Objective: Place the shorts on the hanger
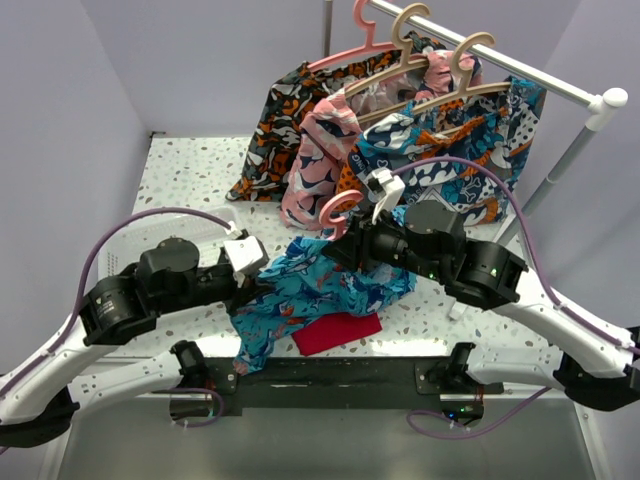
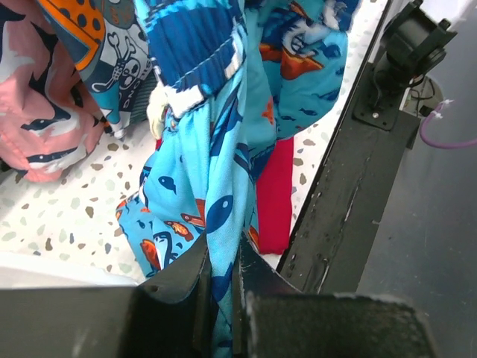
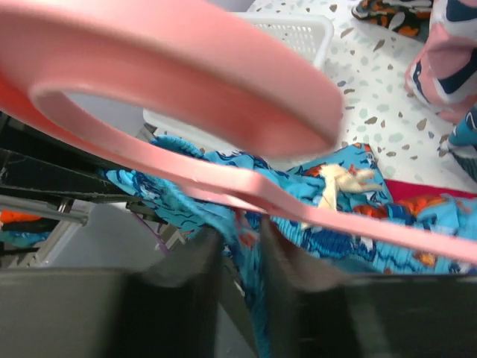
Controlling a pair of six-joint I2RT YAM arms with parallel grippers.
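The turquoise shorts (image 1: 320,285) hang bunched between my two grippers at the table's front centre. My left gripper (image 1: 258,287) is shut on a fold of the shorts (image 2: 216,149), and the fabric runs up from between its fingers (image 2: 222,283). My right gripper (image 1: 335,250) holds the pink hanger (image 1: 340,208) above the shorts, hook pointing up. In the right wrist view the hanger (image 3: 223,97) crosses just above the nearly closed fingers (image 3: 240,239). Shorts fabric (image 3: 350,216) lies under it and fills the gap between the fingers. The exact grip point is hidden.
A red cloth (image 1: 335,332) lies under the shorts near the front edge (image 2: 276,194). At the back a white rail (image 1: 520,70) carries tan wooden hangers (image 1: 440,75) with big-patterned garments (image 1: 290,110) and a pink garment (image 1: 315,160). A white basket (image 3: 291,33) stands left.
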